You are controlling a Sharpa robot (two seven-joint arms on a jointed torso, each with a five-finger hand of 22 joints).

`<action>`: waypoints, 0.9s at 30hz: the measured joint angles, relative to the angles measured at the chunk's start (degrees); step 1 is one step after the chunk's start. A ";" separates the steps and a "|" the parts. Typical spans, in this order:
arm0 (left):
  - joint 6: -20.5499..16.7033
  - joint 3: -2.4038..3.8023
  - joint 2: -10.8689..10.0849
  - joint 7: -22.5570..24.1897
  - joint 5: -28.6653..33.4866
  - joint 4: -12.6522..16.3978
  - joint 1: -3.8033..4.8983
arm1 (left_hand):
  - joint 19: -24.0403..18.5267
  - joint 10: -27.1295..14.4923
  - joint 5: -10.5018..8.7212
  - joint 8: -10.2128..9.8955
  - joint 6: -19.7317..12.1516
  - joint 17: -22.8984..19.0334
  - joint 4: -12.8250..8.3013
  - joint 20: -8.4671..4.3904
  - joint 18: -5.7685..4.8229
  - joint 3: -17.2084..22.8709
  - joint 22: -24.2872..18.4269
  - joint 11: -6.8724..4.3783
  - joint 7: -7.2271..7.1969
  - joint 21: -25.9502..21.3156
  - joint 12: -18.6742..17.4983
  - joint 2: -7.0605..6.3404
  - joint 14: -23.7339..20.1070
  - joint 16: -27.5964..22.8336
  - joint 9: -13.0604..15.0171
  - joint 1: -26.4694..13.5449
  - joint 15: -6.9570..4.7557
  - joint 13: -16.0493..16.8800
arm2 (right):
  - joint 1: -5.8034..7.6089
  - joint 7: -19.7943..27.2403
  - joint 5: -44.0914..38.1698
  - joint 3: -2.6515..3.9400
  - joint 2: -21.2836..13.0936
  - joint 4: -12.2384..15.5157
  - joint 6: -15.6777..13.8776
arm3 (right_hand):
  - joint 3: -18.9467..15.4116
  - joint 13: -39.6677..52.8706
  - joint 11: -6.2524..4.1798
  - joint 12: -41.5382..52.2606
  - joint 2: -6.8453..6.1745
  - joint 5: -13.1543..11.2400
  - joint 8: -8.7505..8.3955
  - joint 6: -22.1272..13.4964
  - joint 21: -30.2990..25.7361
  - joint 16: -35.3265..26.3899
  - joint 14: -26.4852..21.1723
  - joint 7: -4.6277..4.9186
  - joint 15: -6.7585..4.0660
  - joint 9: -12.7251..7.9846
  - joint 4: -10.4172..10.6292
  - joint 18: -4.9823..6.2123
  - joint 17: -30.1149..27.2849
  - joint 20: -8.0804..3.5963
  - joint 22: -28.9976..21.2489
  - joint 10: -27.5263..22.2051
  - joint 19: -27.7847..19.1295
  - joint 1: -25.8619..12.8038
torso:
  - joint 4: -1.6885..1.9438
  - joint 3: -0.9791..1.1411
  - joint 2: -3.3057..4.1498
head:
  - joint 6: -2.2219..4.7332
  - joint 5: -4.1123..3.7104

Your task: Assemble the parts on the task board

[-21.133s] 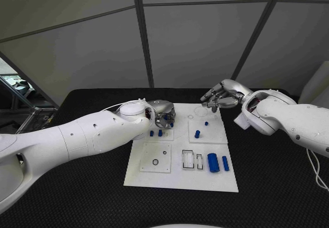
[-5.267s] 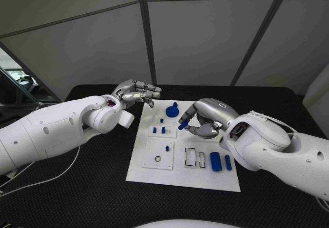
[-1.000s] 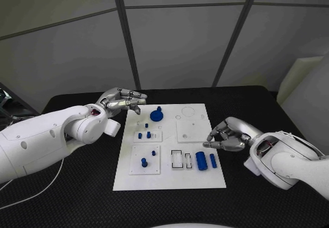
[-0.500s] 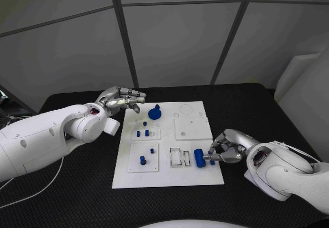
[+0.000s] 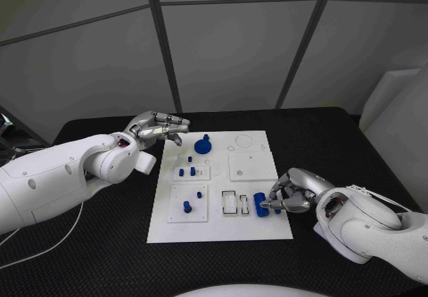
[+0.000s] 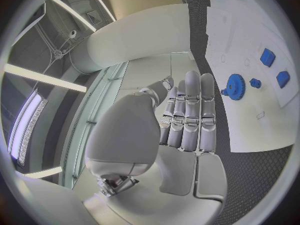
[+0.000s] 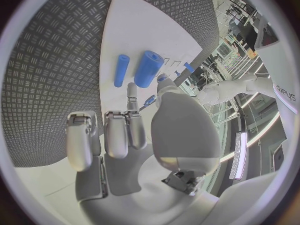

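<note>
The right hand (image 5: 292, 193) is low at the right edge of the task board (image 5: 250, 168), its fingers (image 7: 117, 133) curled near the thin blue peg (image 5: 276, 208); I cannot tell if they hold it. It should grab just the fat blue cylinder and lift it straight up, because the thin peg lies just beside it. The left hand (image 5: 159, 129) hangs open over the tabletop (image 5: 107, 247), near the blue gear (image 5: 204, 146).
</note>
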 measured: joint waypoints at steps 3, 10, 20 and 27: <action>0.00 0.00 -0.02 0.00 0.02 -0.07 -0.02 | 0.00 0.00 0.00 0.00 0.00 0.00 0.00 0.00 0.00 0.00 0.00 0.00 0.00 0.00 0.00 0.00 0.00 0.00 0.00 0.00 0.00 0.00 | -0.02 -0.07 -0.40 0.00 0.24 0.05 -0.34 | 0.00 0.00 0.00 0.00 0.00 0.00 0.00 0.00 0.00 0.00 0.00 0.00 0.00 0.22 0.00 0.00 0.00 0.00 0.00 0.00 0.00 0.00 | -0.01 0.00 0.01 | -0.07 0.02; 0.00 -0.01 -0.01 -0.01 0.05 -0.16 -0.07 | 0.00 0.00 0.00 0.00 0.00 0.00 0.00 0.00 0.00 0.00 0.00 0.00 0.00 0.00 0.00 0.00 0.00 0.00 -0.01 0.00 0.00 -0.01 | -0.03 -0.34 -0.99 0.00 1.32 -0.30 -0.21 | -0.15 0.00 0.00 0.00 0.27 0.24 0.00 0.00 0.00 0.00 0.00 0.00 0.00 0.60 0.15 -0.01 -0.01 0.00 0.00 0.00 0.00 -0.27 | 0.00 -0.01 0.01 | -0.19 -0.13; 0.01 -0.01 0.01 -0.06 0.09 -0.19 -0.10 | 0.00 0.00 0.00 0.00 0.00 0.00 0.00 0.00 0.00 0.00 -0.05 0.00 0.00 0.00 0.00 0.00 0.00 0.00 -0.01 0.00 0.00 -0.01 | -0.43 -1.53 -1.35 0.00 3.38 -1.86 3.18 | -0.16 -0.01 0.00 0.00 0.61 0.24 0.01 0.00 0.00 0.28 0.00 0.00 0.01 1.04 0.14 0.00 -0.01 0.00 0.00 0.00 0.00 -0.67 | 0.10 -0.03 -0.01 | -0.42 -0.09; 0.02 -0.02 -0.08 -0.09 0.10 -0.14 -0.10 | 0.00 0.00 0.00 0.00 0.00 0.00 0.00 0.00 -0.01 0.00 -0.04 0.00 0.00 0.00 0.00 0.00 0.00 0.00 0.04 0.00 0.00 0.05 | -0.64 -2.90 -2.12 0.13 4.27 -2.56 5.77 | -0.31 -0.01 0.00 0.00 0.62 0.24 0.09 0.24 0.00 0.51 0.00 -0.24 0.01 1.87 0.00 0.00 -0.01 0.01 0.00 0.00 0.00 -1.56 | 0.08 -0.04 -0.06 | -0.48 0.15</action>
